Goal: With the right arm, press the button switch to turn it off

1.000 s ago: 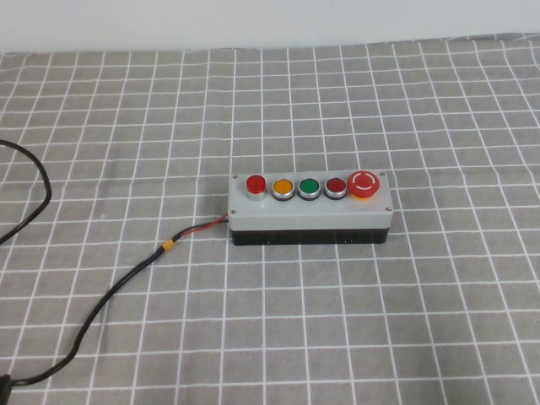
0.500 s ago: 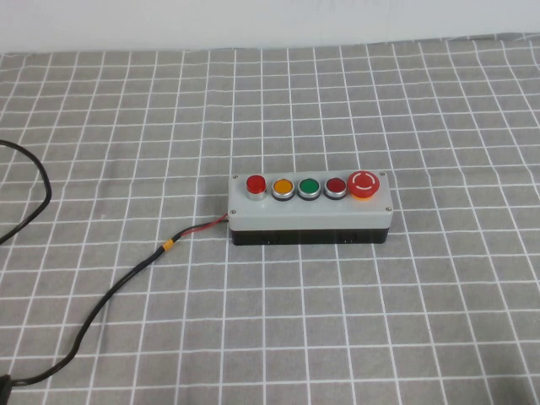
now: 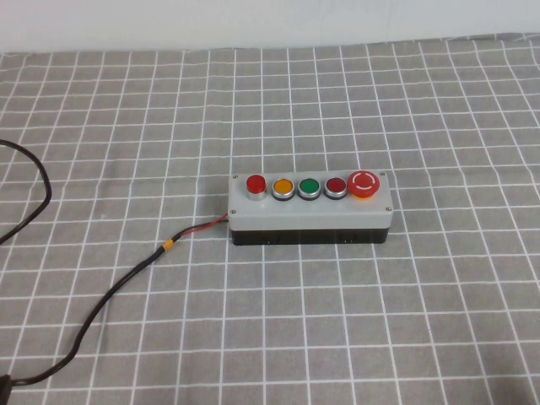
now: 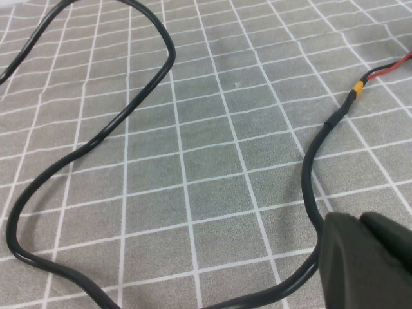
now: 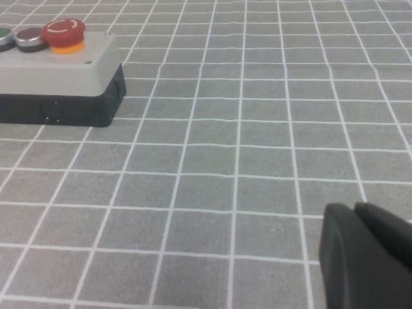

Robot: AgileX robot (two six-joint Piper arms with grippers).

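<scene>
The button switch point(image 3: 255, 185) is the small bright-red button at the left end of the row on the grey box point(image 3: 310, 217), mid-table in the high view. Neither arm shows in the high view. In the right wrist view my right gripper point(image 5: 353, 207) hovers low over bare cloth, its black fingers together and empty. It is well off from the mushroom-button end of the box point(image 5: 58, 77). The button switch is out of that view. My left gripper point(image 4: 358, 219) is shut and empty, just above the black cable point(image 4: 129, 109).
Beside the button switch sit an orange button point(image 3: 283, 186), a green button point(image 3: 309, 186), a darker red button point(image 3: 336, 186) and a large red mushroom stop button point(image 3: 364, 183). The black cable point(image 3: 110, 291) runs from the box's left end toward the front left. A grey checked cloth point(image 3: 422, 321) covers the table.
</scene>
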